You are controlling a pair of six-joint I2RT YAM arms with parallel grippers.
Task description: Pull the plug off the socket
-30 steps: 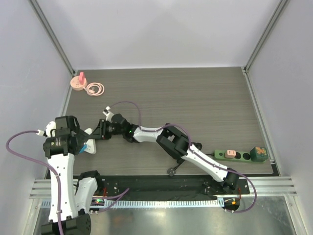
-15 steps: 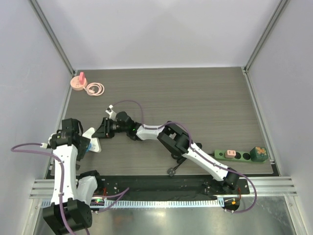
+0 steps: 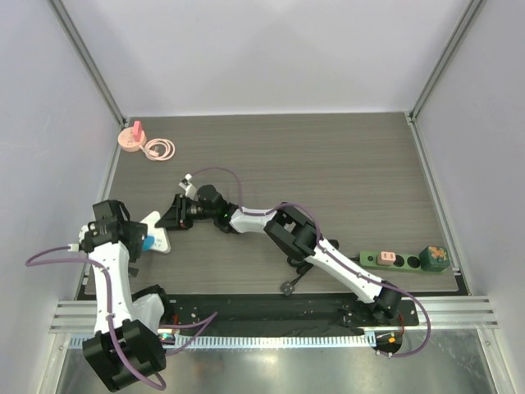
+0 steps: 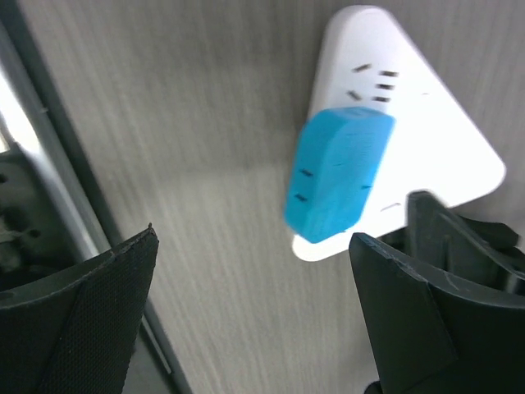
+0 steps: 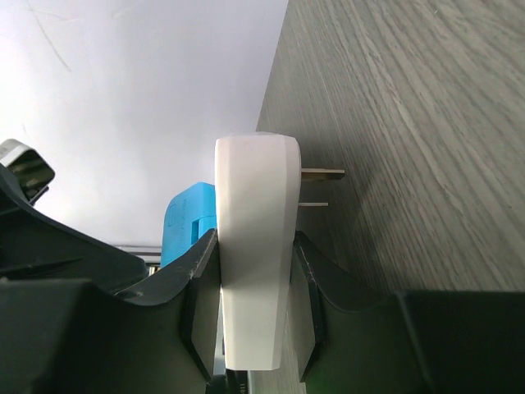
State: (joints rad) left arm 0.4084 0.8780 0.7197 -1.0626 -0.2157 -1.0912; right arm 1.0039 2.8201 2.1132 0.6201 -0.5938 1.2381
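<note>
At the left near part of the surface [image 3: 328,164], your right fingers [image 5: 201,287] are clenched on the two flat faces of the white triangular adapter [image 5: 250,263], gripping it near one edge. Its bare metal prongs [image 5: 320,174] point at the wood. The blue plug [image 4: 338,176] is seated in the opposite face, the one turned up towards your left wrist camera.

Your left gripper [image 4: 253,246] is spread wide with nothing between its fingers [image 4: 82,312], poised above that pair. This arm is the nearer free one and looks like the one to do the pulling.

From those fingers the plug lies ahead and off to the right, closer to the right-hand finger than to the gap's middle. Its long axis runs roughly along the line of reach, leaning slightly. My reading is that you should shift right and forward to centre it, then close across its narrow sides. The pull should go straight off the adapter's face, away from the surface, while the right arm holds firm.

The dark green power strip [image 3: 394,260] lies well apart at the near right edge, with the right arm's upper links close beside it.
</note>
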